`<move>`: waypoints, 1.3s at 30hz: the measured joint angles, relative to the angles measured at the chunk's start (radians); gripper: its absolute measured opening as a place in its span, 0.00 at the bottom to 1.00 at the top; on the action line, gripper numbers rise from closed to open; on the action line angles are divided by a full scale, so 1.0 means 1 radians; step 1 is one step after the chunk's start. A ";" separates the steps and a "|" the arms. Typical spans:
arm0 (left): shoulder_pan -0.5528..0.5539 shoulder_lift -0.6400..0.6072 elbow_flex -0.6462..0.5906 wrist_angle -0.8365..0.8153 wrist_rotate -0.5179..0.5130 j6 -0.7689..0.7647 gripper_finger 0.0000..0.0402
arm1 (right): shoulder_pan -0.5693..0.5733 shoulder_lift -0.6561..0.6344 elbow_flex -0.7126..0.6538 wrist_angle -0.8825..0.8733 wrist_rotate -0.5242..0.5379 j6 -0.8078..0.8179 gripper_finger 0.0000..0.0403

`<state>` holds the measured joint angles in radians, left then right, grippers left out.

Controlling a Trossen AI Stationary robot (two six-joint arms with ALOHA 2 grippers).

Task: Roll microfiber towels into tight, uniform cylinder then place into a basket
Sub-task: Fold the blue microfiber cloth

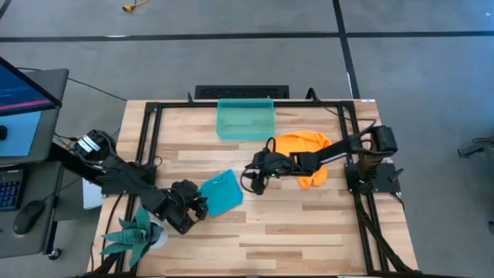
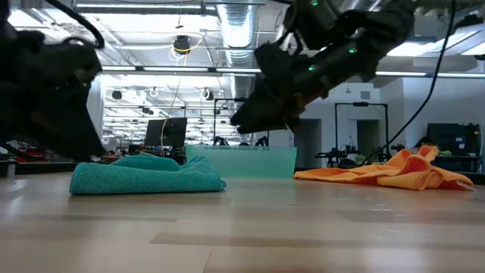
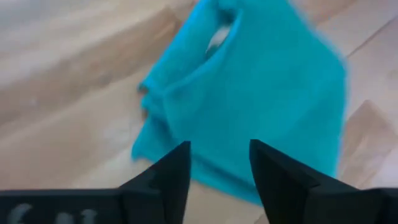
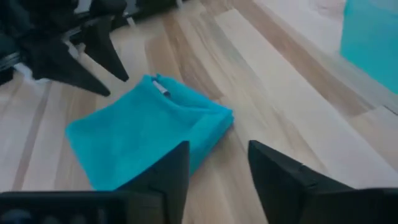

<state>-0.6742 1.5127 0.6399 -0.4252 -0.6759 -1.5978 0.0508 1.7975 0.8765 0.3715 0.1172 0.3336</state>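
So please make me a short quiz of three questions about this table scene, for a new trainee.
1. True or false: the teal towel lies inside the basket.
2. Which towel lies nearer the right arm's base? A) the teal one B) the orange towel
3. Fill in: in the right wrist view, the fingers of the right gripper stand ____ with nothing between them.

Key: 1 false, it lies on the table; 2 B; 3 apart.

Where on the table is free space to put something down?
Bare wood lies along the near edge, right of the potted plant and below the teal towel. Crowded: the middle, with both grippers, left and right, the orange towel and basket.
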 joint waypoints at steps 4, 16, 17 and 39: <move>0.045 0.000 0.000 -0.001 0.173 0.000 0.48 | -0.024 0.036 0.089 -0.061 -0.062 0.000 0.59; 0.053 0.022 -0.013 0.081 0.122 0.027 0.51 | -0.089 0.222 0.236 -0.110 -0.183 0.086 0.63; 0.053 0.028 -0.019 0.084 0.121 0.013 0.51 | -0.096 0.226 0.236 -0.115 -0.194 0.093 0.63; 0.003 -0.052 0.018 -0.094 0.223 -0.036 0.51 | -0.120 0.363 0.345 -0.145 -0.374 0.163 0.53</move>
<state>-0.6716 1.4611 0.6582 -0.5192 -0.4532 -1.6342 -0.0692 2.1609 1.2217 0.2268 -0.2565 0.4970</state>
